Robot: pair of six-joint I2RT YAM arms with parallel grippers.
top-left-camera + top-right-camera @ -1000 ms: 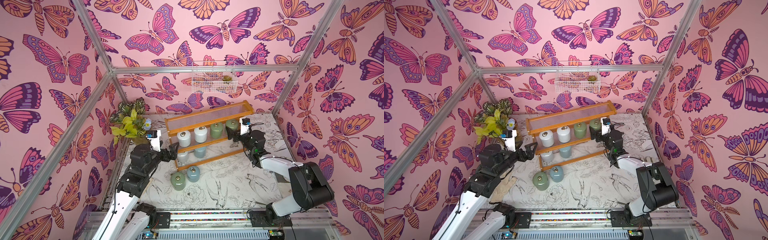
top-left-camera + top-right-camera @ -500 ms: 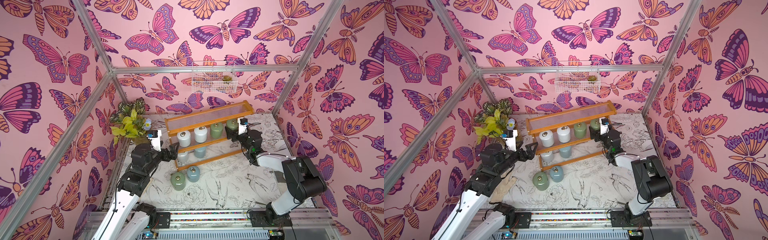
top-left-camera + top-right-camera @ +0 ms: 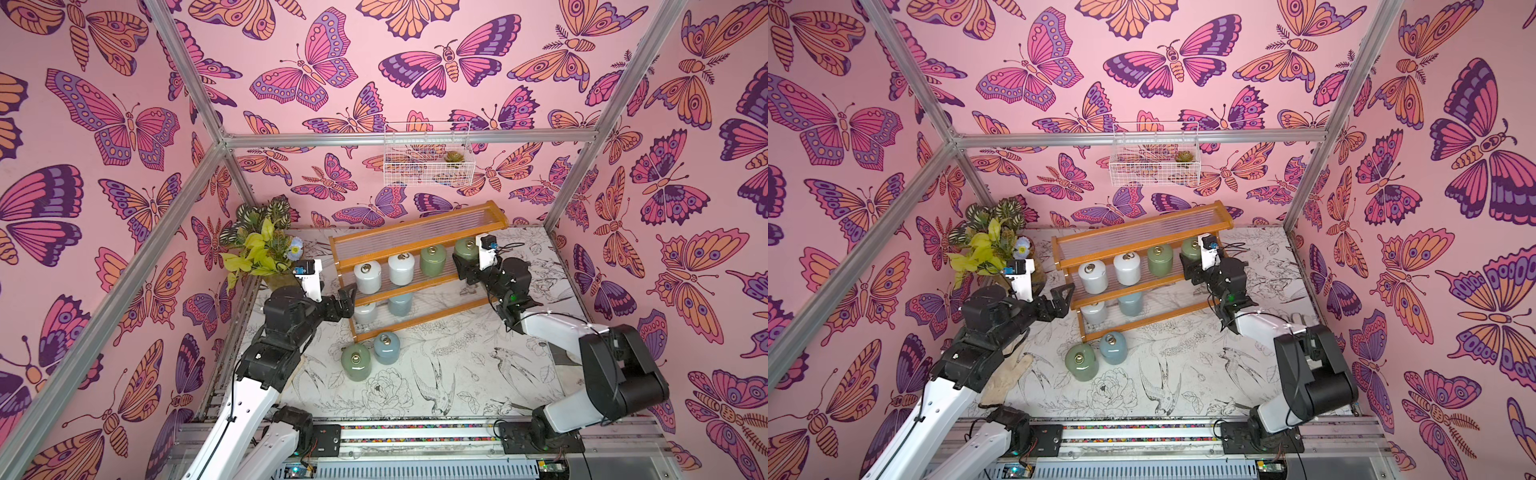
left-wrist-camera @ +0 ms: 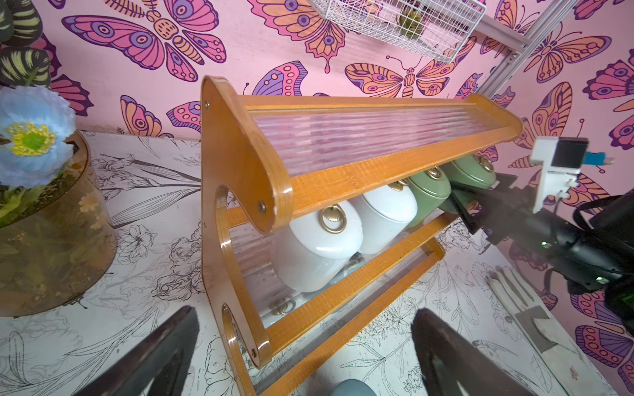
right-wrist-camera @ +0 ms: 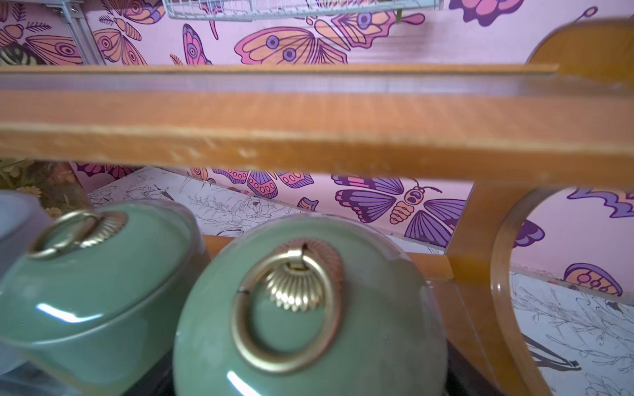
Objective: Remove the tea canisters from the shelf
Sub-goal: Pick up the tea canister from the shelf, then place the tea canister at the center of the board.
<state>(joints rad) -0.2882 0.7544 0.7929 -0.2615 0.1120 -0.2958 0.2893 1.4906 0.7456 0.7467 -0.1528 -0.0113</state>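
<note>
Nearest the front, on the table (image 3: 478, 374) printed with ink-line birds and blooms, the front green canister (image 3: 356, 366) and the front blue canister (image 3: 386, 348) stand side by side just before the shelf (image 3: 419, 319); both are glossy ceramic cylinders with domed lids and brass ring pulls. The left gripper (image 4: 303, 310) hangs at the shelf's left end, its dark fingers spread wide with nothing between them. The shelf has a varnished orange wood frame with rounded end panels and clear ribbed plastic tiers. On its bottom tier sit the lower white canister (image 3: 365, 312) and the lower blue canister (image 3: 400, 304), blurred behind the ribbing. The middle tier carries two white canisters (image 3: 367, 277), then the middle green canister (image 3: 432, 260), then the end green canister (image 3: 464, 249). The right gripper (image 3: 460, 262) has closed on the end green canister, a black finger flush against each side of its body. Further back stand an amber glass vase (image 4: 51, 247) of leaves and a white wire basket (image 3: 428, 160) on the wall.
</note>
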